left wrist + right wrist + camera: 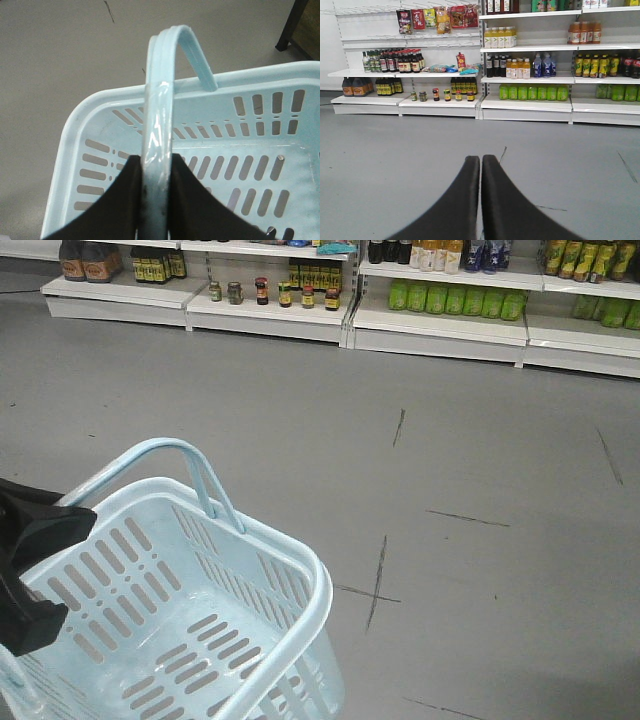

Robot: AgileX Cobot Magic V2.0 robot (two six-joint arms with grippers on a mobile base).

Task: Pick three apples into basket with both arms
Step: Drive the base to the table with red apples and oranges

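Observation:
The pale blue basket (290, 570) hangs at the lower left of the front view, tilted, with nothing inside it. Its loop handle (162, 90) runs between the two dark fingers of my left gripper (156, 159), which is shut on it; the slotted bottom (240, 165) shows below. In the front view the left gripper (40, 570) is a black shape at the left edge, beside the basket's rim. My right gripper (480, 159) is shut with nothing between its fingers and points across the grey floor toward the shelves. The apples are out of view.
White store shelves (525, 102) with bottles, jars and green drink packs line the far wall. Grey floor (470, 440) with dark cross marks (376, 590) lies between me and them. A dark furniture leg (290, 25) stands at the upper right of the left wrist view.

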